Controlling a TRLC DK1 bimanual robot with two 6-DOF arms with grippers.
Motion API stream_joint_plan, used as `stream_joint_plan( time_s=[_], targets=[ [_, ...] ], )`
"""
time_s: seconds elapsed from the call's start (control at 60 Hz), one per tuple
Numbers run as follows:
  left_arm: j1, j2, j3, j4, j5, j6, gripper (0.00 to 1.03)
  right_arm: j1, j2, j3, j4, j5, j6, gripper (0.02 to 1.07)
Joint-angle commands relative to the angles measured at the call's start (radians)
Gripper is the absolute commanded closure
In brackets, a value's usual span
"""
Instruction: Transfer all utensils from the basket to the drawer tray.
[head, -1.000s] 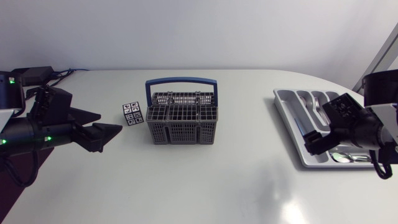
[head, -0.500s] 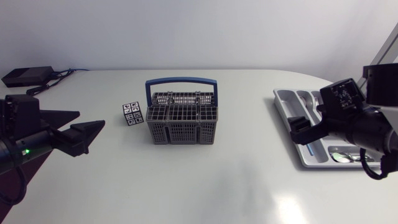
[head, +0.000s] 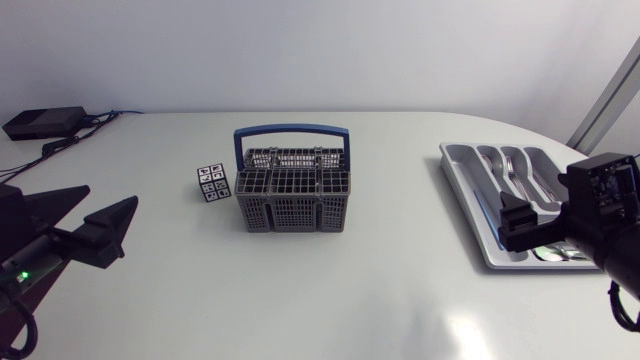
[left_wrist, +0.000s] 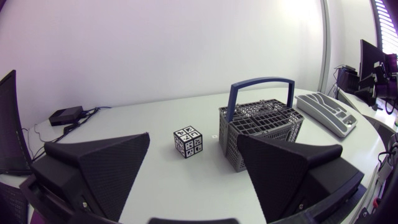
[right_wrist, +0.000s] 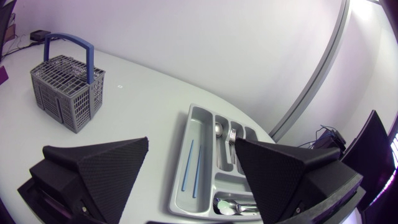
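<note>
A grey mesh basket (head: 292, 195) with a blue handle stands mid-table; no utensil shows above its rim. It also appears ahead of the left gripper (left_wrist: 261, 127) and far ahead in the right wrist view (right_wrist: 68, 93). The grey drawer tray (head: 456, 172) at the right holds forks (head: 512, 170), spoons (head: 560, 253) and two blue sticks (right_wrist: 189, 165). My left gripper (head: 98, 212) hangs open near the left edge, far from the basket. My right gripper (head: 515, 225) hovers open over the tray's (right_wrist: 200, 118) near part. Both wrist views show the wide fingers (left_wrist: 93, 168) (right_wrist: 93, 168) holding nothing.
A small cube with black-and-white markers (head: 211, 183) sits just left of the basket, also seen ahead of the left gripper (left_wrist: 188, 142). A black box with cables (head: 45, 122) lies at the back left corner. Open tabletop lies in front of the basket.
Both arms have drawn back toward their side edges. The left gripper moved left and nearer the front; the right gripper moved right and higher, uncovering more of the tray. The fingers stayed open.
</note>
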Motion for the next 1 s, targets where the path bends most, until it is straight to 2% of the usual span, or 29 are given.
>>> stream_joint_plan(
  time_s=[0.0,0.117,0.717,0.983],
  targets=[
    [-0.015,-0.043,-0.052,0.015,-0.024,-0.036,0.05,-0.013,-0.035,-0.046,0.023,0.008,-0.036,0.07],
    [-0.034,-0.102,-0.098,0.027,-0.066,-0.053,0.05,-0.032,-0.103,-0.096,0.05,-0.005,-0.058,0.07],
    [-0.136,-0.425,-0.352,0.094,-0.295,-0.147,0.05,-0.136,-0.422,-0.337,0.151,-0.173,0.178,0.07],
    [-0.137,-0.427,-0.353,0.094,-0.296,-0.147,0.05,-0.179,-0.556,-0.438,0.193,-0.243,0.276,0.07]
  ],
)
